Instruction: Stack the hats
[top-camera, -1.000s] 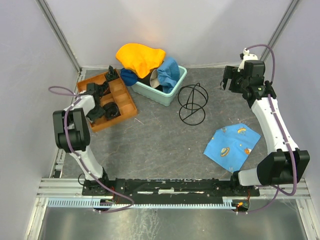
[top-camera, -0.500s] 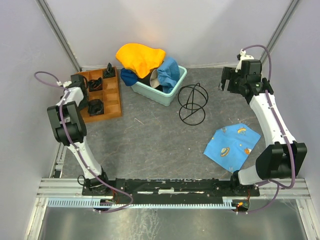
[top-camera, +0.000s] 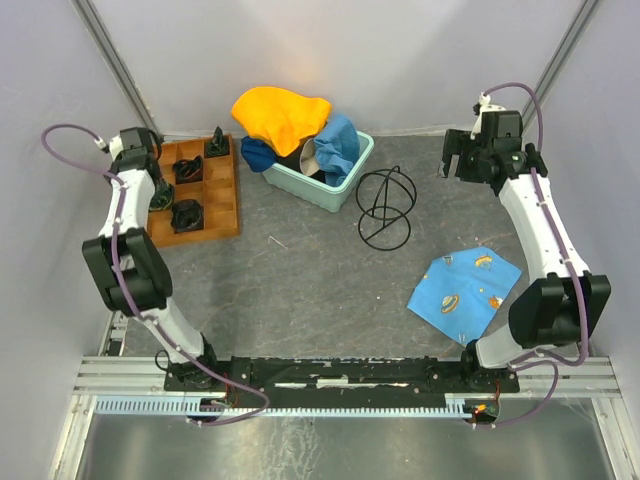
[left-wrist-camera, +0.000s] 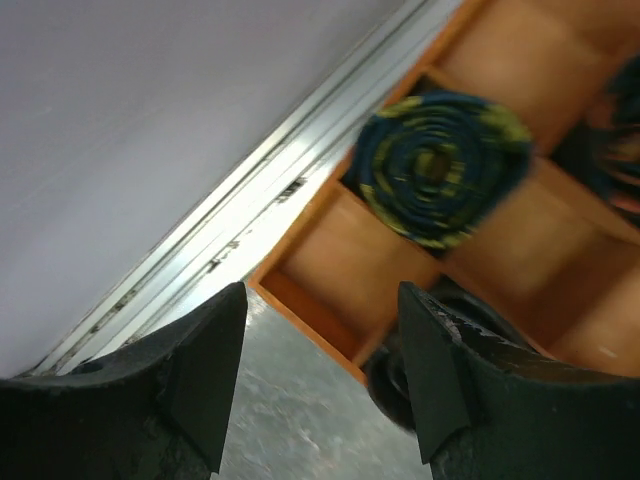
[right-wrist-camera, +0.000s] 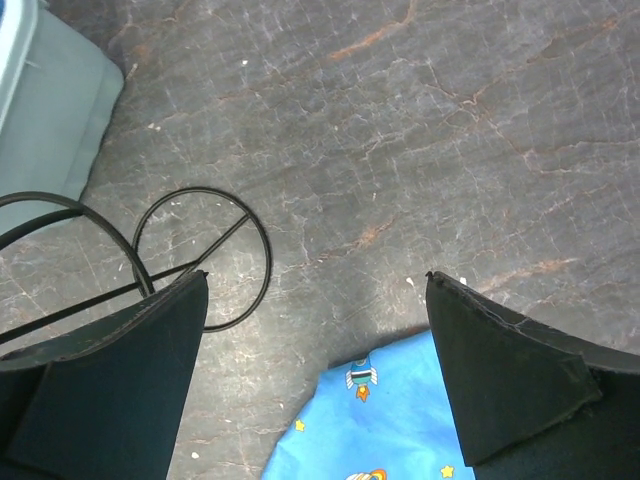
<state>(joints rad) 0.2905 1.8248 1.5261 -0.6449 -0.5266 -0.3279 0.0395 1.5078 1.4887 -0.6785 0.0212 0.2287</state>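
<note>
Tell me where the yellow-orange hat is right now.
In the top view the yellow-orange hat lies on top of the other hats at the far left end of the mint-green tub, near the back wall, right of the orange tray.

left fingers (left-wrist-camera: 195, 385) parted, right fingers (right-wrist-camera: 100, 385) spread wide

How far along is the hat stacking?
Done: nothing evident; yellow-orange hat, light blue hat and navy hat lie heaped on the mint-green tub. In hand: nothing; left gripper, over the wooden tray, and right gripper are open, empty. Left: all the stacking.
</note>
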